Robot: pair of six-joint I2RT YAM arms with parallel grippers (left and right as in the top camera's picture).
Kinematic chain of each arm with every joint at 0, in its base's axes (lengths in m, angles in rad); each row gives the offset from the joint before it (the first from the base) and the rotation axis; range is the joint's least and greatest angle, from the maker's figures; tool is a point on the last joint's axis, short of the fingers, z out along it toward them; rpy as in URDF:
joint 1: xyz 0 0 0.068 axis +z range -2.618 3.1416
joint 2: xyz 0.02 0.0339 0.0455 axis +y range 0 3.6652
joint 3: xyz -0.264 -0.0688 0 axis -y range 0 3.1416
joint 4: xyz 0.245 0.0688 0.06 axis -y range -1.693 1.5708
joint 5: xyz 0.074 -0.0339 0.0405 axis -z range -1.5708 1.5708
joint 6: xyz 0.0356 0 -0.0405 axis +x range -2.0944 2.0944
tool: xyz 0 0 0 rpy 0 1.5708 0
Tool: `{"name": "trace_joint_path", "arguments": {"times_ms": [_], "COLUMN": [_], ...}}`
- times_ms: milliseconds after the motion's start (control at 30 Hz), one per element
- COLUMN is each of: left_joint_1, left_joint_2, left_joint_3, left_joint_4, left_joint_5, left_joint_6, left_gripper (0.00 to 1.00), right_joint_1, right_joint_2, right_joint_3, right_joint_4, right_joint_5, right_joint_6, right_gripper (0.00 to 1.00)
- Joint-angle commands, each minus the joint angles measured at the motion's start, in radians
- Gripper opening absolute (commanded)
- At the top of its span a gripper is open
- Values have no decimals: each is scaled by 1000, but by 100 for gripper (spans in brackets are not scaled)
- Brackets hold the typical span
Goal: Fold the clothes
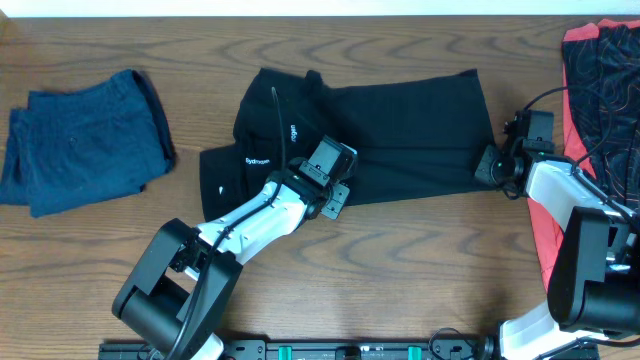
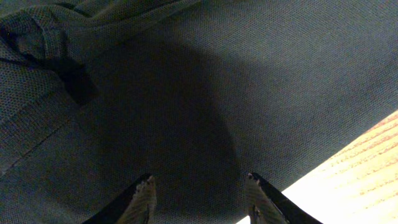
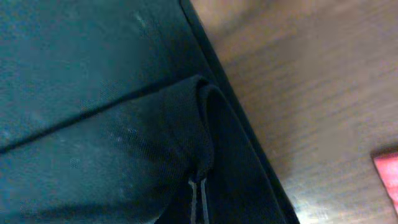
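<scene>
On the table (image 1: 400, 260) we are working the black garment (image 1: 400, 130), which is lying spread out. Blue shorts (image 1: 80, 140) are lying well left of it and red cloth (image 1: 600, 80) just right. The left gripper (image 2: 199, 186) is hovering spread over its lower edge, and the right gripper (image 3: 199, 196) is pinching its right hem. In our judgement the pinch wants holding only briefly, then letting go.

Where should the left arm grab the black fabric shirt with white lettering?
Probably the near edge of the black shirt, beside the open left pincer, coming from the wooden table side: the cloth lies flat there, its border exposed.
</scene>
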Motion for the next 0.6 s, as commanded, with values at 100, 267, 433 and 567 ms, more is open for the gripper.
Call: {"name": "trace_joint_path", "arguments": {"times_ms": [100,267,433,567], "left_joint_1": [0,0,0,0], "left_joint_2": [6,6,6,6], "left_joint_3": [-14,-14,-14,-14], "left_joint_4": [0,-1,-1,-6], "left_joint_5": [2,2,2,2], "left_joint_6": [-9,-9,-8,-8], "left_gripper": [48,48,49,49], "right_joint_1": [-12,-24,-29,-34], "right_joint_2": [6,6,6,6], "right_joint_3": [19,19,19,19], "right_joint_4": [119,246,306,282], "right_joint_5": [-140,-165,-91,-92], "right_joint_6": [3,73,132,122], "right_gripper": [1,8,23,24]}}
